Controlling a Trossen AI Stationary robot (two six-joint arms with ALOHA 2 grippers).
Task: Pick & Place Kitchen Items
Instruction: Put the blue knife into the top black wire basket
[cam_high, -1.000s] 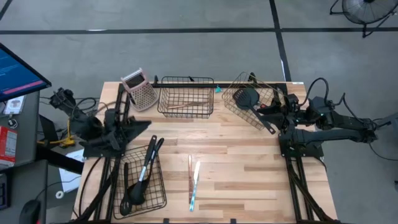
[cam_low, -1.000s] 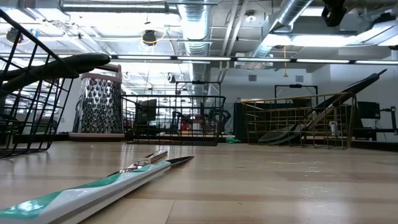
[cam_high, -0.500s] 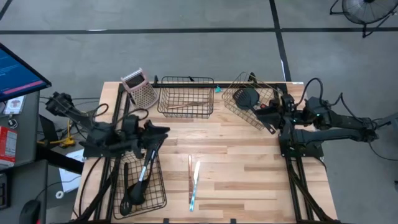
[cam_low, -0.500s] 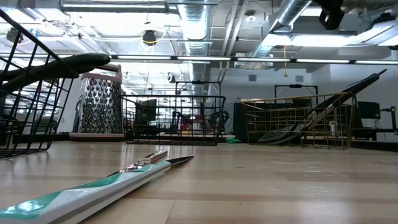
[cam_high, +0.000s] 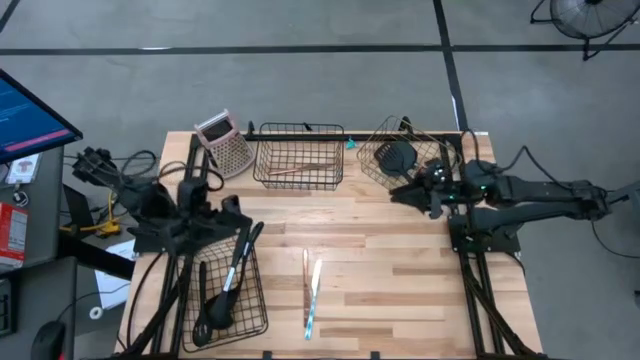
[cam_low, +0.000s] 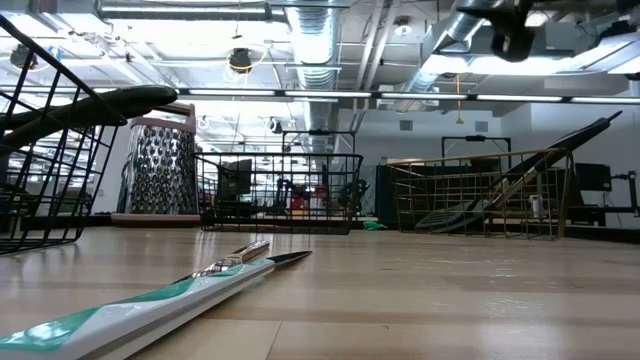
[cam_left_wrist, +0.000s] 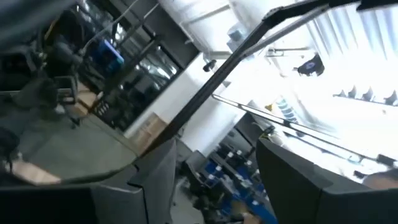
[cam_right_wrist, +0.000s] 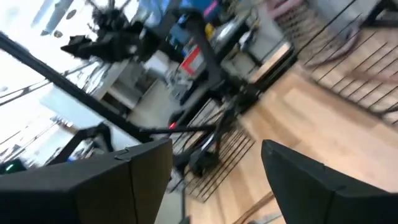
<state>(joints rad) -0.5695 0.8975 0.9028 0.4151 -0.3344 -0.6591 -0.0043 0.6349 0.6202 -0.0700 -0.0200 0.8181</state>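
Presently, the right gripper (cam_high: 400, 190) is held open and empty beside the tilted wire basket (cam_high: 425, 135) containing a black slotted spatula (cam_high: 397, 157). The left gripper (cam_high: 240, 212) is positioned, released, over the black wire basket (cam_high: 258, 300) holding black long-handled utensils (cam_high: 226, 285).

I work in a robotics lab or industrial workshop, not a kitchen. My pale wooden plank bench (cam_high: 400, 270) stands on a bare grey concrete floor (cam_high: 300, 90) crossed by dark taped lines. Beyond the bench's far edge, exposed silver ventilation ducts (cam_low: 320, 40) and long strip lights (cam_low: 300, 93) hang under an open ceiling. Off the bench's left edge sits a glowing blue computer monitor (cam_high: 25, 115), and loose black cables (cam_high: 120, 175) trail there. A floor fan (cam_high: 585, 15) stands past the far right corner.
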